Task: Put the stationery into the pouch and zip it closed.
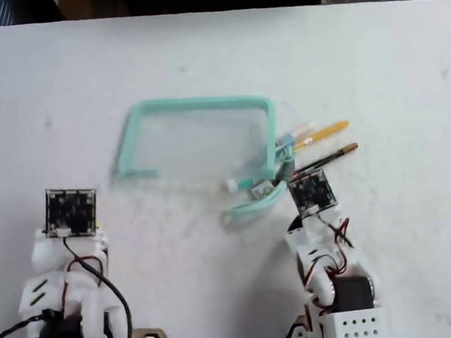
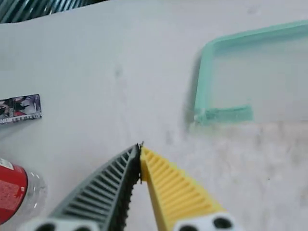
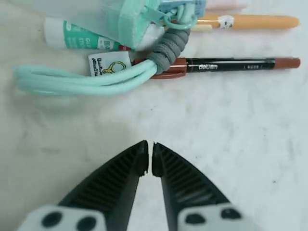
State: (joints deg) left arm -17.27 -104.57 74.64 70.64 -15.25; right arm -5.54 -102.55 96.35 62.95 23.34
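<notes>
**Loading step not yet begun: pens lying outside the pouch, both pairs of fingers empty**

The pouch [image 1: 199,140] is lying flat in the middle of the tabletop [image 1: 199,52]. It is looking clear-walled, with mint trim running around its edge. Its strap [image 3: 82,77] is looping out from the corner nearest the right arm.

The stationery is sitting at that same corner. An orange pen [image 3: 245,21] and a dark pen [image 3: 231,64] are pointing away from the pouch side by side, and a white tube [image 3: 72,33] is lying against the corner. Whether any end is already poking inside is not something I can tell.

The right arm's fingers [image 3: 137,159] are hovering just short of the dark pen, tips all but together and gripping nothing. The left arm's fingers [image 2: 149,161] are pressing together, also empty, and are pointing at bare tabletop near the pouch's far corner.

Judging from this, the filling stage is only starting. The next move is probably calling for the right fingers to part and straddle the dark pen. The left arm may be needed to pin the pouch, since thin, slick plastic is likely to slide when pushed.
</notes>
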